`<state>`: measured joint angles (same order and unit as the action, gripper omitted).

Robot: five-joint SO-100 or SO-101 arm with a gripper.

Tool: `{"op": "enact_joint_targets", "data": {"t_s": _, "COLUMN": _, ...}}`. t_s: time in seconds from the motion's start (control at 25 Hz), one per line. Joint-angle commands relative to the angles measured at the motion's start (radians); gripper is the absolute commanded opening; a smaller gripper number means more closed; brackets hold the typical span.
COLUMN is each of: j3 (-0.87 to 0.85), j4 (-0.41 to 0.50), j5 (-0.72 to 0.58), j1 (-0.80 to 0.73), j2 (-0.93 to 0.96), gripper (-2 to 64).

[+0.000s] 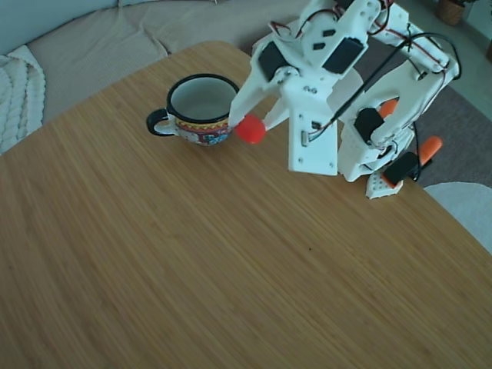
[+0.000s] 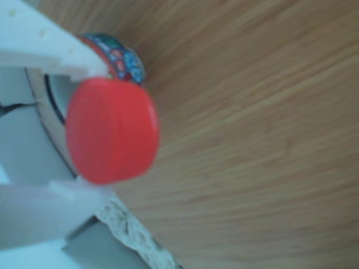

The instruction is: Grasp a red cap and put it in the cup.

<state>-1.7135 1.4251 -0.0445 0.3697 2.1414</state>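
The red cap (image 1: 250,129) hangs in the air just right of the cup (image 1: 201,110), held between the white fingers of my gripper (image 1: 251,127), which is shut on it. The cup stands upright on the wooden table, handle to the left, white inside showing nothing in it. In the other view the cap (image 2: 112,130) fills the left middle, pinched between an upper finger (image 2: 50,47) and a lower finger (image 2: 45,210). Behind it shows a sliver of the cup's patterned wall (image 2: 124,59).
The arm's white base (image 1: 384,165) with orange parts stands at the table's right edge. The wooden table (image 1: 192,269) stretches wide toward the front and left. A beige sofa (image 1: 92,38) lies behind the table, a grey rug to the right.
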Motion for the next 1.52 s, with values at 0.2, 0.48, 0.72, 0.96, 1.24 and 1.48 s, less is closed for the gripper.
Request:
{"op": "enact_joint_targets", "data": {"t_s": 0.2, "j3": -0.115, "j4": -0.043, "j5": -0.006, "j1": 0.218, "j2": 0.054, "gripper": 6.8}}
{"op": "enact_joint_targets", "data": {"t_s": 0.48, "j3": -0.166, "j4": -0.216, "j5": -0.109, "j1": 0.368, "j2": 0.025, "gripper": 6.8}}
{"op": "enact_joint_targets", "data": {"t_s": 0.72, "j3": -0.061, "j4": -0.241, "j5": -0.120, "j1": 0.423, "j2": -0.183, "gripper": 6.9}}
{"op": "enact_joint_targets", "data": {"t_s": 0.96, "j3": 0.051, "j4": -0.267, "j5": -0.120, "j1": 0.434, "j2": -0.304, "gripper": 6.9}}
{"op": "enact_joint_targets", "data": {"t_s": 1.24, "j3": 0.202, "j4": -0.253, "j5": -0.115, "j1": 0.436, "j2": -0.405, "gripper": 6.9}}
{"op": "enact_joint_targets", "data": {"t_s": 1.48, "j3": 0.285, "j4": -0.253, "j5": -0.118, "j1": 0.512, "j2": -0.476, "gripper": 6.9}}
